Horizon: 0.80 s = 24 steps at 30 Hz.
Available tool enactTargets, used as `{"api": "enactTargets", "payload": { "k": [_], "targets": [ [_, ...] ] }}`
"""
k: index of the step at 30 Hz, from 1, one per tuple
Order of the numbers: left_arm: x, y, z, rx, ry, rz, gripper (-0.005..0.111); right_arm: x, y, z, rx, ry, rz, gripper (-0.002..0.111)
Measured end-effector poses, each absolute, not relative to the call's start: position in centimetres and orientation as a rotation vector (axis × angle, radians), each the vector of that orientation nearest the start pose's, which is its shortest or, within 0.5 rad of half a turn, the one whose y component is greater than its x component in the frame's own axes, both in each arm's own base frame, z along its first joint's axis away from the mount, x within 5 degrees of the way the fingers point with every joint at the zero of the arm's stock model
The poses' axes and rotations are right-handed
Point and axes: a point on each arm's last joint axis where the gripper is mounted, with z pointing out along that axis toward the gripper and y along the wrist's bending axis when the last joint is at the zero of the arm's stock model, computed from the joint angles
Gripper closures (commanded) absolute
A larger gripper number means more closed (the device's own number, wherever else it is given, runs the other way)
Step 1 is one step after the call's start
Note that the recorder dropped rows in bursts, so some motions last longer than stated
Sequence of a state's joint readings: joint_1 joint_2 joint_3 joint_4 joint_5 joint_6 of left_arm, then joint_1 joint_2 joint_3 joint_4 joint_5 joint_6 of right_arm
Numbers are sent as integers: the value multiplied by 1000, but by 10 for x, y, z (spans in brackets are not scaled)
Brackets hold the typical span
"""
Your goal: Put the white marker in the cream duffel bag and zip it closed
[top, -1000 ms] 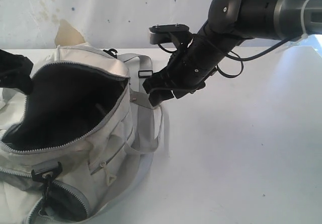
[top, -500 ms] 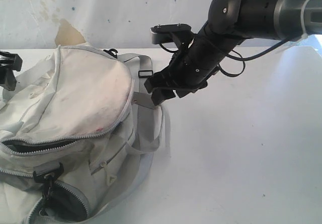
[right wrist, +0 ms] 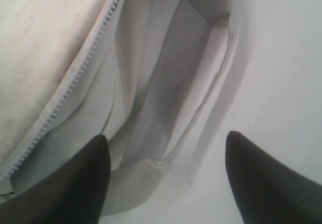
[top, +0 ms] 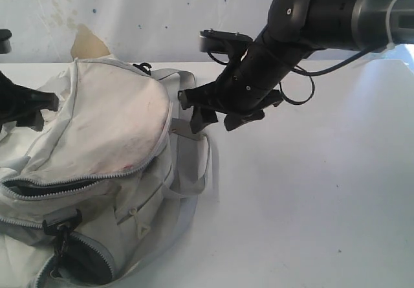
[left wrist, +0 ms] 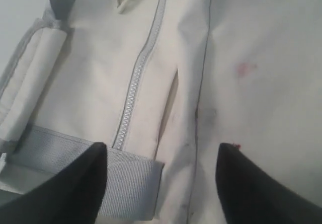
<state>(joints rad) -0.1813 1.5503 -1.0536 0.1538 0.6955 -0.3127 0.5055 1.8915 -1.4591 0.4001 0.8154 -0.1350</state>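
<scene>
The left gripper point(left wrist: 163, 147) let go of the flap and has come back in at the bag's left end; its fingers stand apart with nothing between them, hanging over stained fabric. A second ago the cream bag point(top: 116, 120) gaped wide and showed its dark lining; now the flap has fallen over the mouth. The zipper point(top: 58, 183) still shows a dark gap at the front, so the zipping is not yet done. The right gripper point(right wrist: 166, 136), also spread and empty, hangs by the grey strap point(top: 187, 165) over the table point(top: 310, 204).

The white marker is nowhere in sight. It is probably inside under the flap, though no view confirms this.
</scene>
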Motion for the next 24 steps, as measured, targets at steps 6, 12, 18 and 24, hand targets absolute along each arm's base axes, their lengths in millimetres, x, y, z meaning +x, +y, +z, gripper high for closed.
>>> {"api": "enactTargets", "payload": {
  "k": [6,12,18,24],
  "targets": [
    [337,-52,218,-47,2737,35,38,361,238,227,-583,2632,719,47],
    [354,-36,197,-148,2801,34,39,382,250,224,-538,2567,760,47],
    [367,-29,184,-226,2853,-209,39,393,262,211,-531,2541,848,47],
    [374,-38,173,-177,2870,-367,39,404,268,196,-504,2533,865,47]
  ]
}}
